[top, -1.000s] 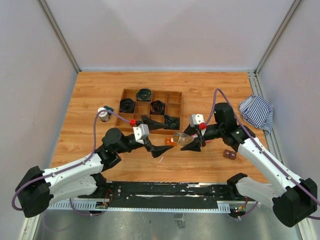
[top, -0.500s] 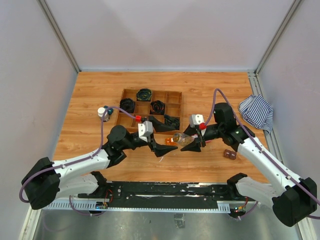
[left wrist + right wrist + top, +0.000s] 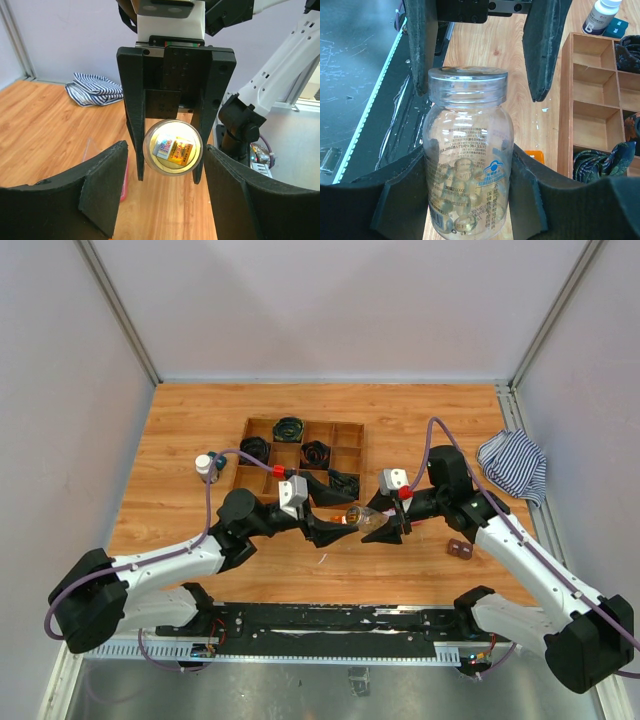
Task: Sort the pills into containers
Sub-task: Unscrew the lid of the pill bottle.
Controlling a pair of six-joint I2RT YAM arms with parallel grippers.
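Observation:
My right gripper [image 3: 385,525] is shut on a small clear vial [image 3: 366,519] and holds it tilted above the table, cap toward the left arm. Pale round pills lie inside the vial [image 3: 467,160]. My left gripper [image 3: 338,528] is open, its fingers [image 3: 542,50] flanking the clear cap with a gap showing on one side. The left wrist view looks end-on at the cap [image 3: 172,152], between the dark pads. The white bottle with a white cap [image 3: 206,467] stands left of the tray. A pink box edge [image 3: 124,175] lies on the table below.
A wooden compartment tray [image 3: 345,435] with black coils sits behind the grippers. An orange block [image 3: 536,156] lies under the vial. A striped cloth [image 3: 513,465] lies at the right edge, and a small brown object [image 3: 460,549] sits by the right arm.
My left arm has moved right, up to the vial's cap, and its jaws have narrowed around it. The right arm and the vial have stayed still.

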